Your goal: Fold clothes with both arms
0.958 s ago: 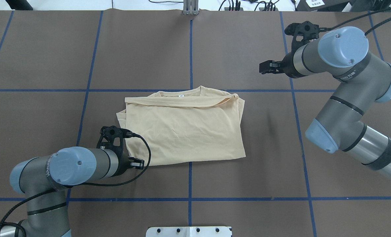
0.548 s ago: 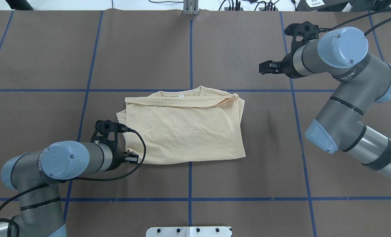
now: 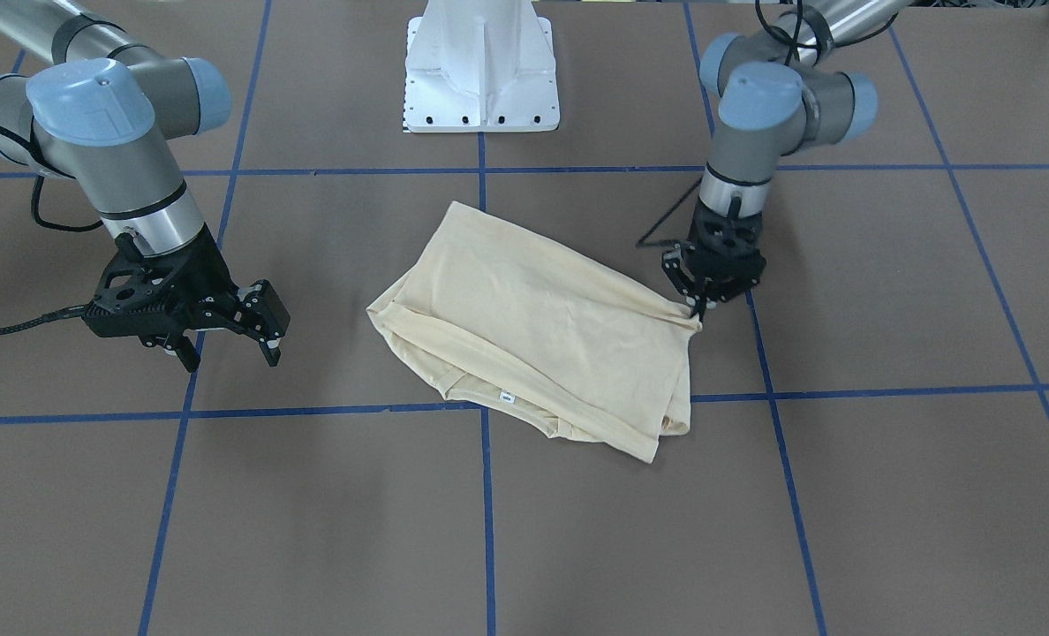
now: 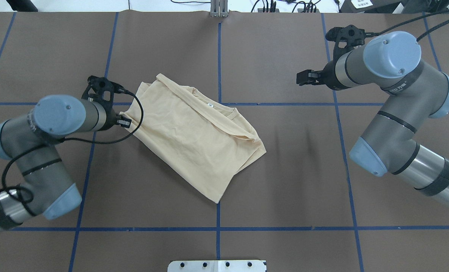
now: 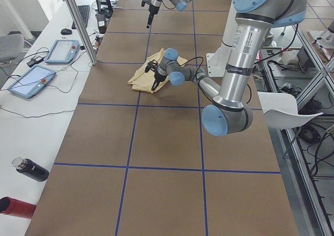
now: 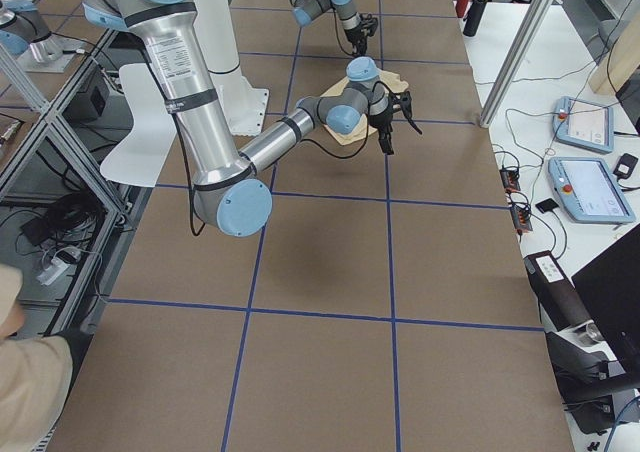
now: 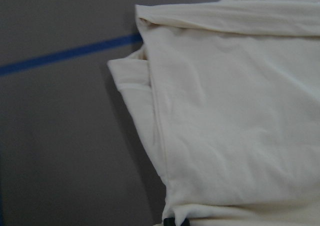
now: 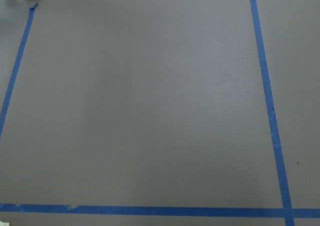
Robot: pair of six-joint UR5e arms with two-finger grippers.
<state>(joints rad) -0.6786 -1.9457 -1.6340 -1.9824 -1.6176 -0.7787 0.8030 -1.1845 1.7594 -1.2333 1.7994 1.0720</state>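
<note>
One pale yellow-cream long-sleeved T-shirt of thin fabric (image 4: 194,139) lies folded into a rough rectangle on the brown table (image 4: 285,189). It sits out in front of the white pedestal base (image 3: 480,66), a little toward the base's left, askew to the blue tape lines (image 4: 285,228). Plain cloth faces up. One small white neck tag (image 4: 209,105) shows at the collar, on the folded edge farther from the base.

Two silver-grey tubular arms with light blue joint caps reach out from the base. The left arm (image 4: 58,117) bends in low. Its black two-finger left end effector (image 3: 698,306) is closed on one corner of the T-shirt, the corner lying farthest to the base's left. In the left wrist view the cloth bunches at one dark fingertip (image 7: 175,221). The right arm (image 4: 392,56) stands out to the base's right, well apart from the T-shirt. Its right end effector (image 3: 229,346) hangs with both fingers spread and nothing between them. The right wrist view shows only bare table and three blue tape lines.

Across the table from the base, a white side table (image 5: 31,131) carries two tablet-like pendants (image 5: 52,50) and two bottles, one black (image 5: 31,169) and one red (image 5: 15,207).
</note>
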